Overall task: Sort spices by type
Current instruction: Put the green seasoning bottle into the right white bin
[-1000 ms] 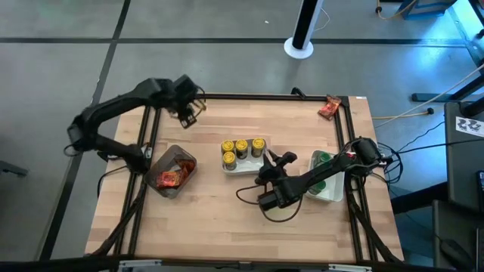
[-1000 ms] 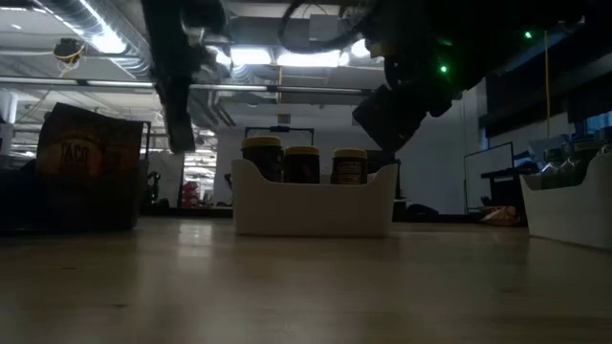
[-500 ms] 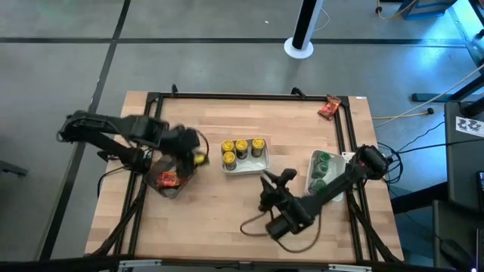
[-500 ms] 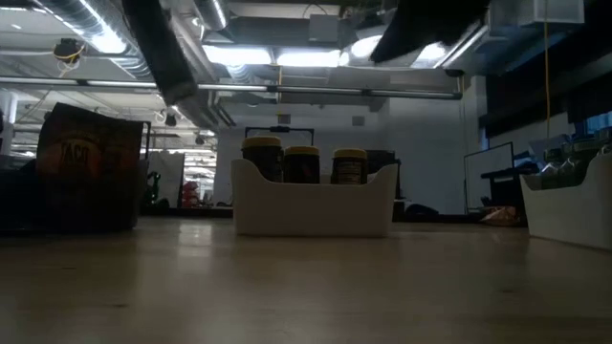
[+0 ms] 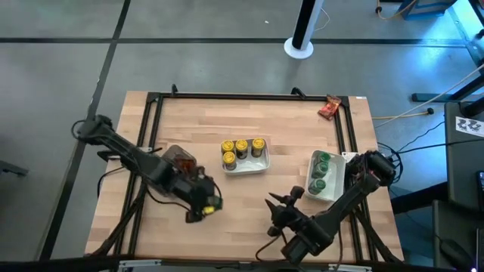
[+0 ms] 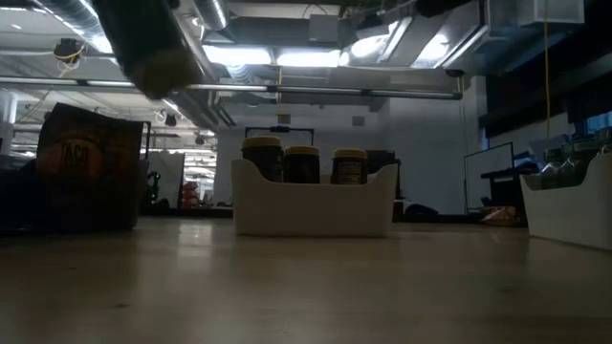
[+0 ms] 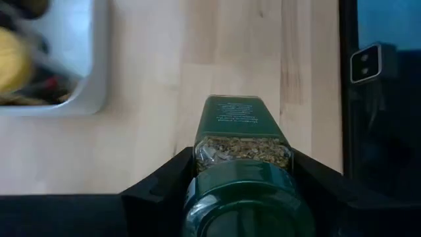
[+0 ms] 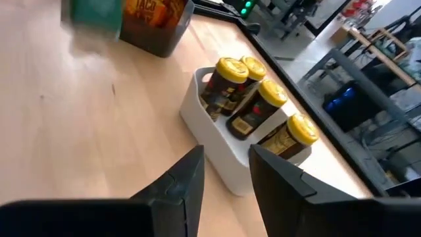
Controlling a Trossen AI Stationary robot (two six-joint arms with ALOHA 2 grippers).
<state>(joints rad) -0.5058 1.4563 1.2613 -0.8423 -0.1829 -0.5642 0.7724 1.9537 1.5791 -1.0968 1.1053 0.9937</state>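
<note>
My left gripper (image 5: 206,202) hovers over the near middle of the table, shut on a green-lidded spice jar (image 7: 242,141). My right gripper (image 5: 281,205) is open over the near right part and touches nothing. Four yellow-lidded jars (image 5: 242,147) stand in a white tray (image 5: 261,165) at the centre. Green-lidded jars (image 5: 321,170) stand in a second white tray (image 5: 336,189) at the right edge. Red-orange packets (image 5: 181,160) lie in the clear bin (image 5: 168,153) on the left. One packet (image 5: 329,107) lies at the far right corner. My left gripper pinches the green-lidded jar between its two fingers (image 7: 172,172), one on each side of the glass just under the lid (image 7: 210,153). The jar lies along the fingers, its lid toward the wrist and its base pointing away. It is lifted clear of the table.
A black frame (image 5: 249,96) runs around the tabletop. Bare wood (image 5: 242,219) lies between the two grippers near the front edge. In the low view the yellow-jar tray (image 6: 311,201) stands mid-table, the bin (image 6: 91,167) to its left, the green-jar tray (image 6: 574,205) to its right.
My left gripper has swept from the far left of the table past the bin toward the near edge, ending at the near middle. My right gripper has drawn back from beside the yellow-jar tray toward the near edge.
</note>
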